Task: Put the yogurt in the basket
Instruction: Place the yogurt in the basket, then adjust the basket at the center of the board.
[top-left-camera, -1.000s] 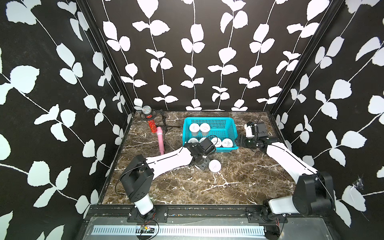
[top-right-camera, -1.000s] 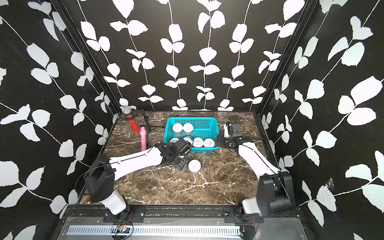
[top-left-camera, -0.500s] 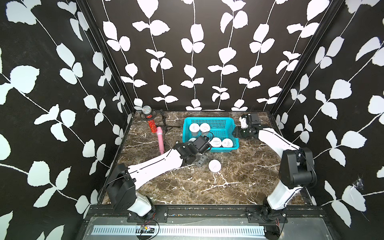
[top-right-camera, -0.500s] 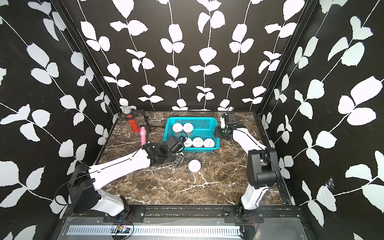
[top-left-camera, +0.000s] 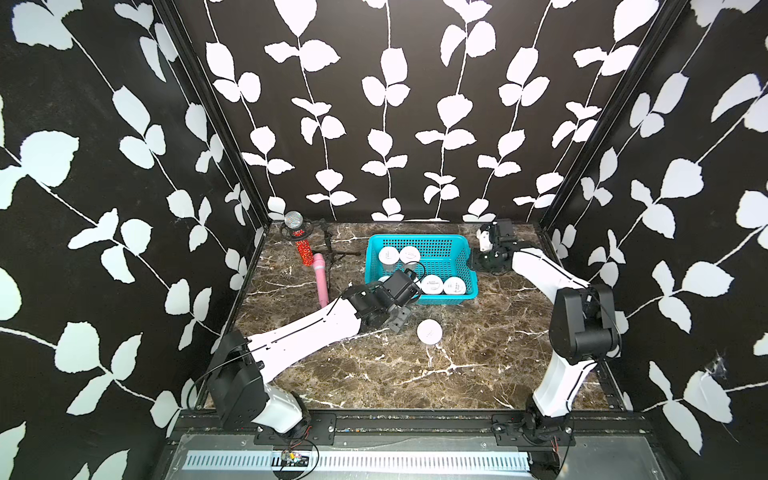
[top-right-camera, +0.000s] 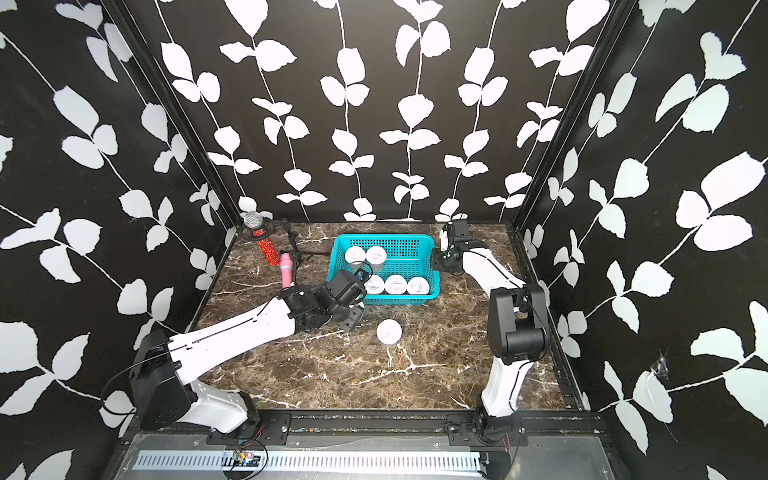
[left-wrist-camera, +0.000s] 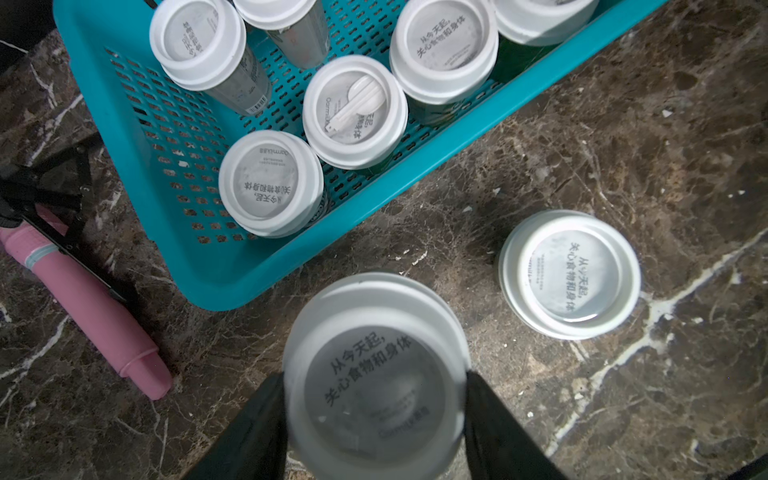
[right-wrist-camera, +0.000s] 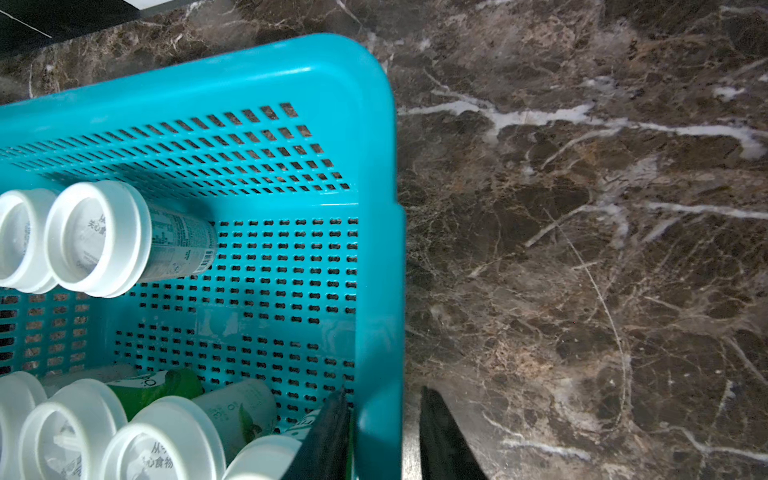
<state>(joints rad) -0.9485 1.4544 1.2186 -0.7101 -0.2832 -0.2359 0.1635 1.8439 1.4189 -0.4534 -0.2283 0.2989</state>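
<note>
My left gripper is shut on a yogurt cup with a white lid, held just outside the near left corner of the turquoise basket. In both top views this gripper sits at the basket's front left. A loose yogurt stands on the marble in front of the basket. Several yogurt cups stand inside it. My right gripper straddles the basket's right wall, closing on it, one finger inside and one outside.
A pink slim bottle lies left of the basket. A microphone with a red glitter handle leans on a small black tripod at the back left. Black patterned walls enclose the marble table on three sides.
My right gripper has moved back to the basket's right wall and its jaws are closing around it. The left arm has risen, still holding its cup by the basket's front left.
</note>
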